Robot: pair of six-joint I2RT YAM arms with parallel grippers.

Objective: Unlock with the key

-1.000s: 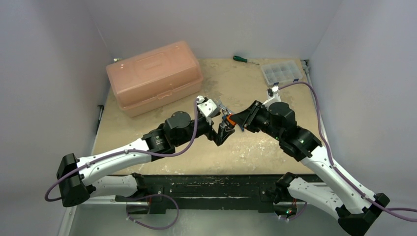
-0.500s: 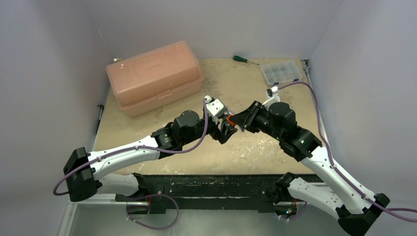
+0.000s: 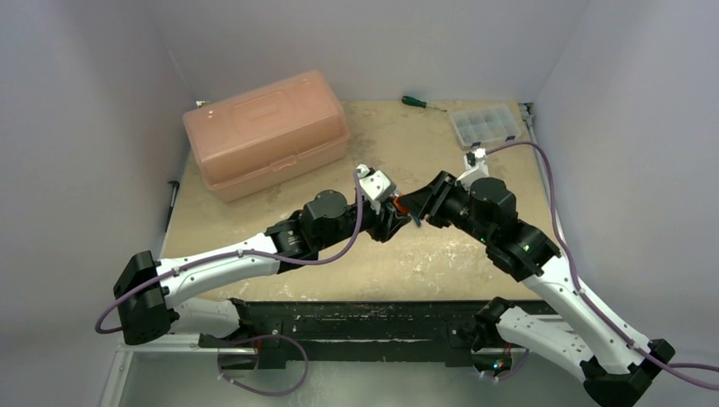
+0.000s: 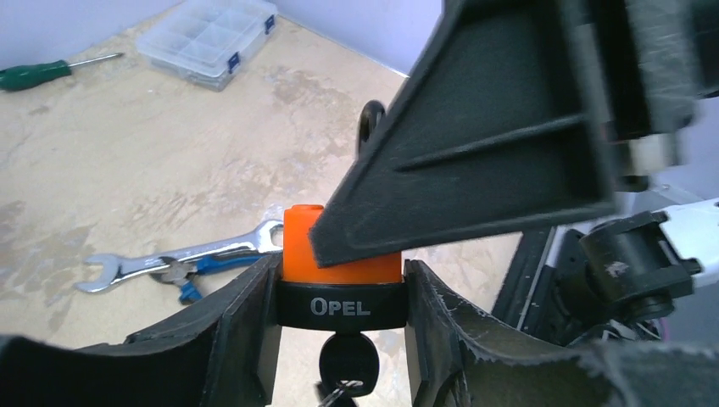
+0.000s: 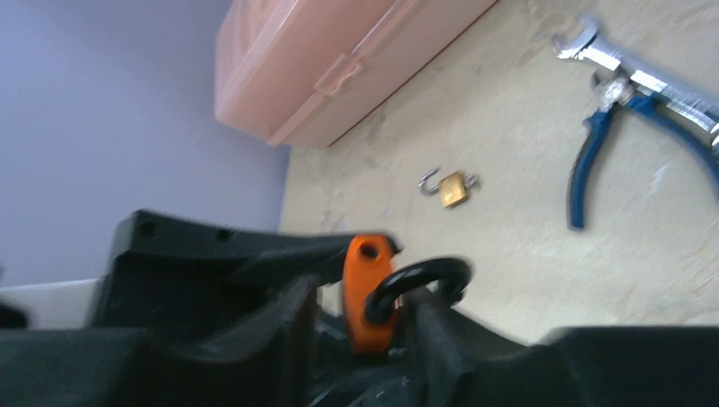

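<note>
An orange padlock (image 3: 397, 203) with a black base marked OPEL (image 4: 339, 254) hangs above the table's middle, between both arms. A black key (image 4: 348, 360) sticks out of its underside. My left gripper (image 4: 339, 284) has its fingers (image 4: 246, 314) pressed against both sides of the black base. My right gripper (image 5: 365, 309) is opening around the orange body (image 5: 366, 292) from the other end; one of its fingers (image 4: 475, 144) covers the padlock's top in the left wrist view. The black shackle (image 5: 415, 280) is swung aside, and one shackle hole shows bare on top of the body.
A pink toolbox (image 3: 267, 131) stands at the back left. A green screwdriver (image 3: 415, 102) and a clear organizer box (image 3: 485, 125) lie at the back right. A wrench (image 4: 178, 259), blue pliers (image 5: 593, 161) and a small brass padlock (image 5: 452, 186) lie below the grippers.
My left arm has moved right toward the padlock, and its jaws have narrowed from wide open onto the black base. The right gripper has stayed put, opening to let go of the padlock.
</note>
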